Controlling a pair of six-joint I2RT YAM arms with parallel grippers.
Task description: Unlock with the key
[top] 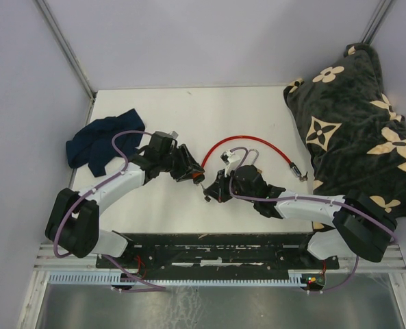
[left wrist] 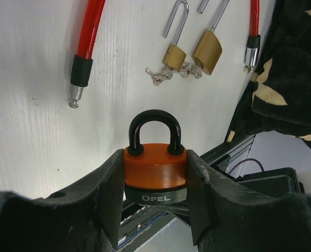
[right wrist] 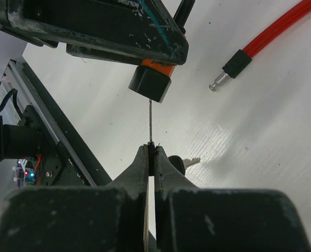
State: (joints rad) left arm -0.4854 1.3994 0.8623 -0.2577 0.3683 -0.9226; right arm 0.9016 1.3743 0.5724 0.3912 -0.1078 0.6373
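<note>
My left gripper is shut on an orange padlock with a black shackle and a grey band marked OPEL, held above the table. In the right wrist view the padlock hangs with its underside towards my right gripper. That gripper is shut on a key, whose thin blade runs straight up to the padlock's underside. A second key dangles behind the fingers. In the top view the two grippers meet at mid-table, left and right.
A red cable lock curves across the table behind the grippers. Two brass padlocks with small keys lie near it. A blue cloth lies at the left, a black flowered blanket at the right.
</note>
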